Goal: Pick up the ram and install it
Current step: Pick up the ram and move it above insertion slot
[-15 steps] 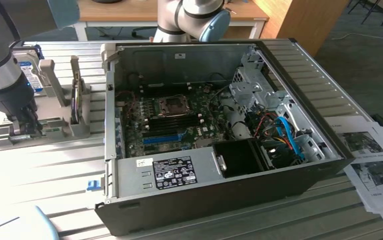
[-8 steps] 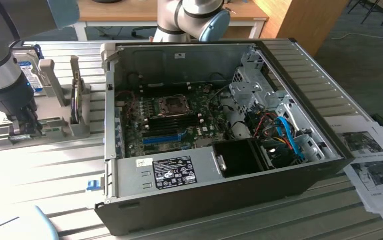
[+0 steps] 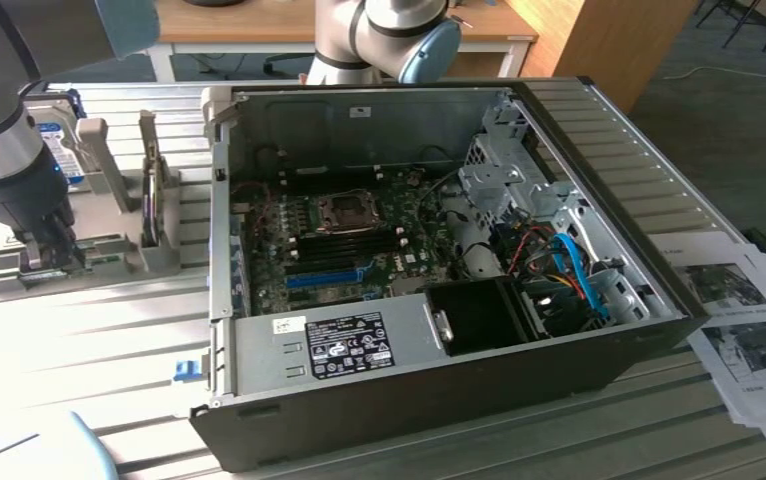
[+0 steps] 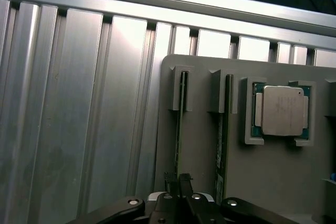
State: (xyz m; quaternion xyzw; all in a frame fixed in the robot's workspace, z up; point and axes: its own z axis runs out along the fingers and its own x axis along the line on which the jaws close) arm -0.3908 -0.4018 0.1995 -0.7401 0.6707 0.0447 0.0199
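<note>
Gripper (image 4: 178, 179) is low over the grey holder (image 4: 262, 182). My fingers are pressed close, pinching the thin top edge of the ram (image 4: 181, 124). The ram stands on edge in its slot. The length I can see runs straight out from between my fingertips, along the holder. Just beside it lies a second stick (image 4: 222, 129), parallel, in its own slot. Beyond that, a processor (image 4: 283, 111) sits flat in a pocket. On the exterior view's clock, the open computer case (image 3: 423, 400) lies at 3 o'clock from me, well apart. Its motherboard (image 3: 343, 235) faces up.
</note>
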